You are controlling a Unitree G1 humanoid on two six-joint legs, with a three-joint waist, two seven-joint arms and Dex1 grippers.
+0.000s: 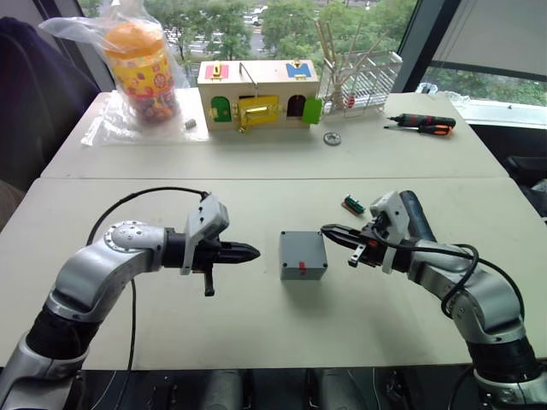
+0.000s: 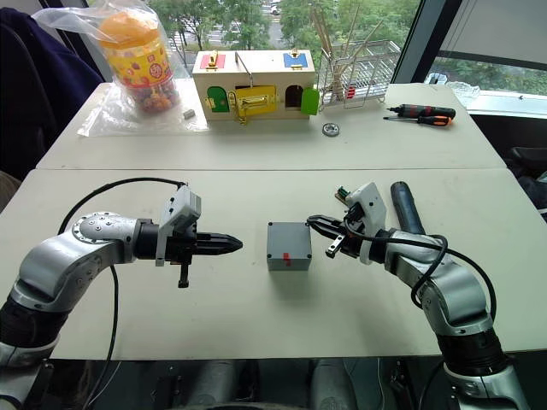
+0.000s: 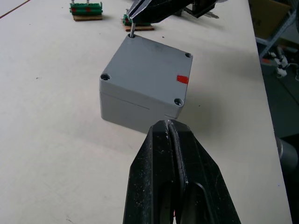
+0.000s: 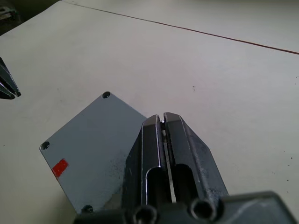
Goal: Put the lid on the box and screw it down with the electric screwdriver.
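Box: I am seeing the box (image 1: 303,254) sitting at the centre of the frame on the near table (image 1: 256,325), between my two grippers.
Lid: the lid (image 3: 148,64) is lying flat on top of the box, a red mark near one edge and screw holes at the corners.
Left gripper: the left gripper (image 1: 248,252) is hovering left of centre, pointing at the box and just short of it, fingers pressed together on nothing.
Right gripper: the right gripper (image 2: 314,224) is reaching over the box's right far corner, fingers pinched narrowly on a small screw (image 3: 132,31) standing at that corner hole.
Electric screwdriver: I am seeing the electric screwdriver (image 2: 405,207) lying on the table at centre right, behind my right forearm.
Background: the wooden box (image 1: 256,92) is standing at top centre, with a jar in a plastic bag (image 1: 141,64) at upper left and hand screwdrivers (image 1: 423,124) at upper right.
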